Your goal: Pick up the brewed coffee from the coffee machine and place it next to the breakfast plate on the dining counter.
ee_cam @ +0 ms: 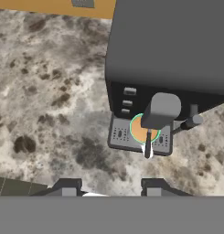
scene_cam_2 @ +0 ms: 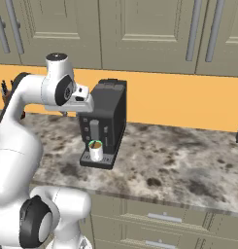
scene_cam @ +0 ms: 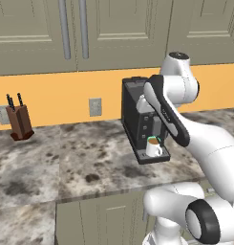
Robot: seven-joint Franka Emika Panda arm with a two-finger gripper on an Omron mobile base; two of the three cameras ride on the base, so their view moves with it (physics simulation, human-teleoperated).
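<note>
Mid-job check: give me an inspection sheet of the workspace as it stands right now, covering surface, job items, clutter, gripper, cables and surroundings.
Surface: mottled marble wall counter, bare around the machine.
Job's things: coffee machine stands against the orange backsplash; brewed coffee, a white mug with green rim, sits on the drip tray under the spout, handle toward the front edge.
Clutter: knife block far to the left.
Gripper: gripper is above the counter in front of the machine, jaws apart, holding nothing, clear of the mug.
Cables: nothing seen.
Surroundings: beige upper cabinets, wall outlet, lower drawers.
</note>
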